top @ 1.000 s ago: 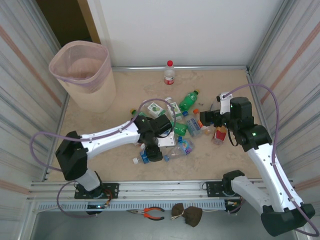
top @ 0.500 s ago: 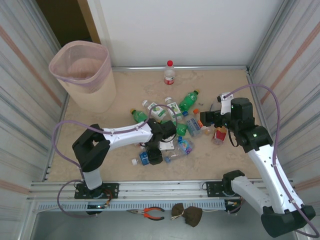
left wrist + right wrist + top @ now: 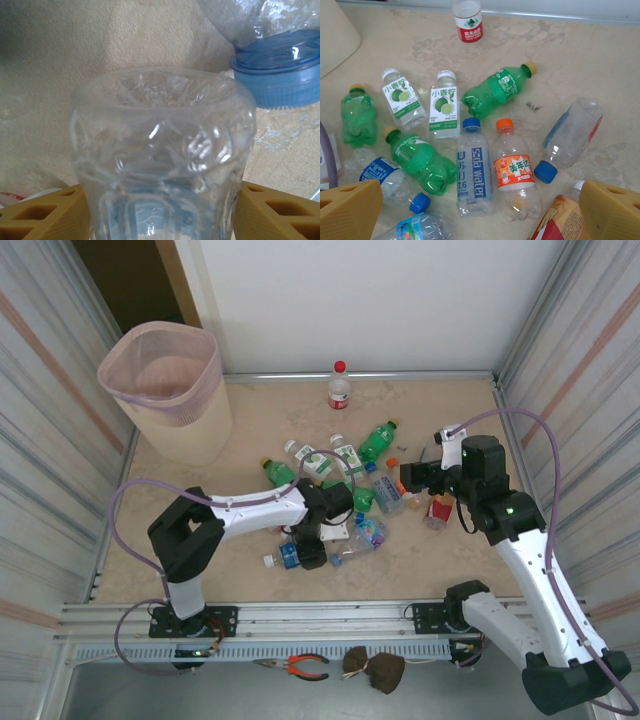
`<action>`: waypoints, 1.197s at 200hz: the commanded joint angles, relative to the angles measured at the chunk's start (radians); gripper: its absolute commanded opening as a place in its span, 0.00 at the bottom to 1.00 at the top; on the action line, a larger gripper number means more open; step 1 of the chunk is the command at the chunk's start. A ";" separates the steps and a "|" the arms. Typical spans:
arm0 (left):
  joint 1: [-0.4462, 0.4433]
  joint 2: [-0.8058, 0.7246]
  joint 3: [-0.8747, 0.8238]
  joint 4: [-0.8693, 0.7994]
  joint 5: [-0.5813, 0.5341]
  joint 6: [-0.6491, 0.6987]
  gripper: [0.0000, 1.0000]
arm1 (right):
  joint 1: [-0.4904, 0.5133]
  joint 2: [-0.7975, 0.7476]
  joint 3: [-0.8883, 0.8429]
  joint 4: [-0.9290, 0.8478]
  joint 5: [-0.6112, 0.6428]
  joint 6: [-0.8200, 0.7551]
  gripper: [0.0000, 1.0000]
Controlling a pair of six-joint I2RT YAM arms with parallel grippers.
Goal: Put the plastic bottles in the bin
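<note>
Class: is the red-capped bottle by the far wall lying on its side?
No, the red-capped bottle stands upright, its cap on top.

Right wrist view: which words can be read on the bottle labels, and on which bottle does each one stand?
"soda water": the middle blue-capped bottle.
"小青柠": the white-capped bottle and its twin beside it.
"美年达": the orange-capped bottle.
Too small to read surely: the label of the red-labelled bottle.

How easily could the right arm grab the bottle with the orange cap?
Probably easily: the right gripper hangs open above the orange-capped bottle, which lies uncovered, though the soda water bottle lies close beside it.
</note>
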 commanded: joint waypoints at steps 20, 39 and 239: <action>-0.005 0.030 -0.013 0.002 0.012 -0.014 0.68 | 0.008 -0.015 0.006 -0.013 -0.014 0.020 0.99; -0.005 0.028 -0.012 0.003 0.015 -0.013 0.64 | 0.007 -0.017 0.006 -0.015 -0.012 0.022 0.99; 0.141 -0.362 0.117 0.088 0.180 -0.037 0.56 | 0.009 -0.069 0.056 -0.069 0.032 0.011 0.99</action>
